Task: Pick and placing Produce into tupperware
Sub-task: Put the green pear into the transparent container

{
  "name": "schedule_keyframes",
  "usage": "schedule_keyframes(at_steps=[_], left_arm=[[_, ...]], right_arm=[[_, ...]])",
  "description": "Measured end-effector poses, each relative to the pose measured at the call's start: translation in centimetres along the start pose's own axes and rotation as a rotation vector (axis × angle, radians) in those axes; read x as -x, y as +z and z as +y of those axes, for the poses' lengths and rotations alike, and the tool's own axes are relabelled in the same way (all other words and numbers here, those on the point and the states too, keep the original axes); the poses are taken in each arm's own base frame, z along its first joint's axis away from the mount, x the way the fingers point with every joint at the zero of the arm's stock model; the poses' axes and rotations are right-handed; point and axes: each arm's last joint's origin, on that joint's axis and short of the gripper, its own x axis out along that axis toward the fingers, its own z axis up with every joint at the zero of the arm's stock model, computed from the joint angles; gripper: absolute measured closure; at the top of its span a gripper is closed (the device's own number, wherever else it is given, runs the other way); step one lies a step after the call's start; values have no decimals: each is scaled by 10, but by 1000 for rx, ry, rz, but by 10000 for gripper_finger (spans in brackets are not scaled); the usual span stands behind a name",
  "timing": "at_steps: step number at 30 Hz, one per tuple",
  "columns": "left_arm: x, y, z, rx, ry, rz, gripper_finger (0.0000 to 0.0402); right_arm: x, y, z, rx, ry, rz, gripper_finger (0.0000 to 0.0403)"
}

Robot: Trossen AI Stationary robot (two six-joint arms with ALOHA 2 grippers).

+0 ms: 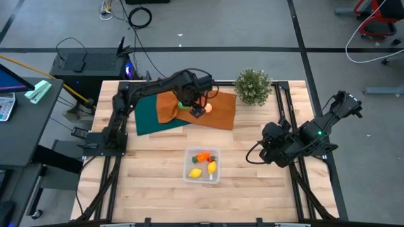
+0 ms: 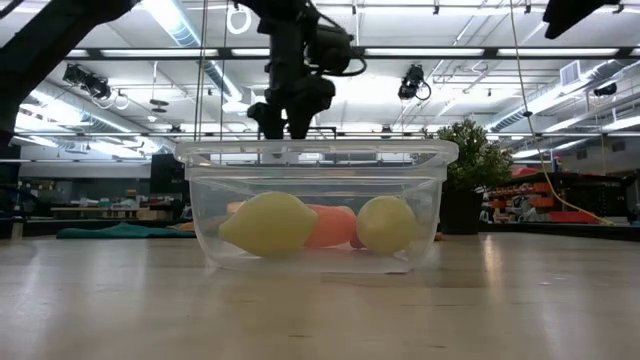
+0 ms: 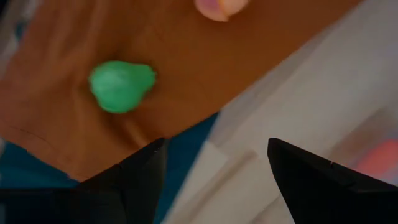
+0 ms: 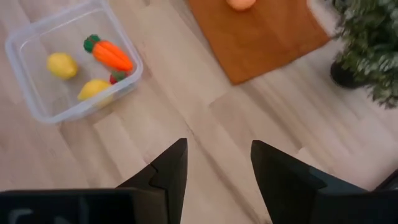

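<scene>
A: What is left outside the tupperware (image 1: 187, 176)?

B: Two pieces. The green round one (image 3: 120, 86) and the pale reddish apple (image 3: 221, 7) are seen lying on the orange cloth (image 1: 221, 113) at the far side of the table, with a green cloth (image 1: 146, 116) partly under it on the left. In the container, near the front edge, two lemons (image 4: 61, 65), the carrot (image 4: 109, 54) and the strawberry (image 4: 114, 78) are already held.

A: Which arm is at work?

B: The left gripper (image 3: 214, 180) is held above the orange cloth, its fingers spread wide with nothing between them. The green piece is seen just off the line between the fingers, not centred.

A: How should the pick be done well?

B: The gripper should probably be shifted until the green piece sits squarely between the fingers, then lowered straight down. A rounded toy is likely to roll or squirt out if only its edge is pinched, so its widest part should be taken. The cloth should not be caught by the fingertips, or it may be dragged along and the apple disturbed.

A: And the other arm?

B: The right gripper (image 4: 217, 165) is moving slowly above the right of the table, fingers partly apart and empty, near the potted plant (image 1: 252, 86).
</scene>
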Motion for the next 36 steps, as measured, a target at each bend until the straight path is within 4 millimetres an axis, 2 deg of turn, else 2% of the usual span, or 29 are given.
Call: schedule_keyframes(at_steps=[5, 9, 20, 23, 27, 30, 36], left_arm=[[-1, 7, 23, -141, 9, 0, 115], [-1, 10, 34, -285, 10, -4, 115], [-1, 12, 43, -812, -41, -11, 115], [-7, 20, 58, -774, -34, -61, 115], [-22, 25, 92, -612, -21, -60, 116], [-40, 18, 110, -558, -36, 9, 116], [-69, 6, 117, -542, -140, 60, 116]], right_arm=[[-3, 7, 0, 33, 0, -30, 257], [-7, 14, 0, 61, 2, -48, 257], [-20, 37, -9, -39, -28, -93, 257], [-23, 46, -10, -112, -14, -120, 257], [-27, 56, -12, -183, 1, -159, 257], [-29, 61, -14, -219, 2, -178, 257], [-32, 66, -20, -249, -22, -182, 257]])
